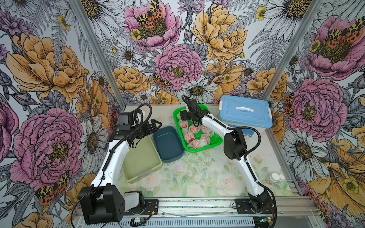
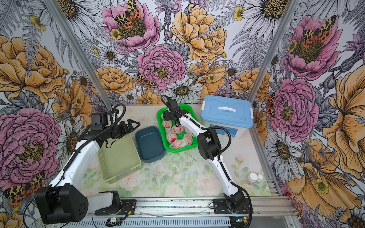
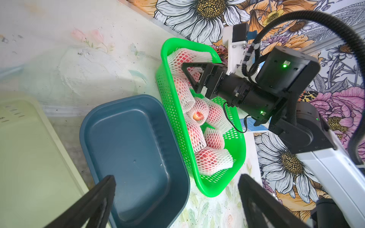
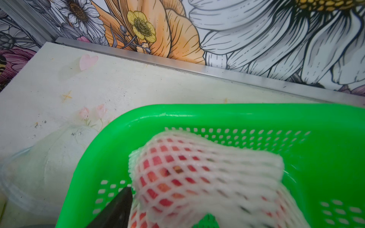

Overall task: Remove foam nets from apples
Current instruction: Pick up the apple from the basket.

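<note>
Foam net (image 4: 197, 177) touches right claw (image 3: 189, 78) finger (image 4: 116, 207); left claw (image 3: 175, 184) gapes wide.

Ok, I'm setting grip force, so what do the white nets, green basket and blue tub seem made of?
Foam nets: soft white foam mesh, matte; puffy strands, diamond holes stretched over apples. Green basket: rigid glossy plastic, probably; shiny moulded rim, perforated walls. Blue tub: likely smooth plastic, satin sheen with soft reflections.
</note>
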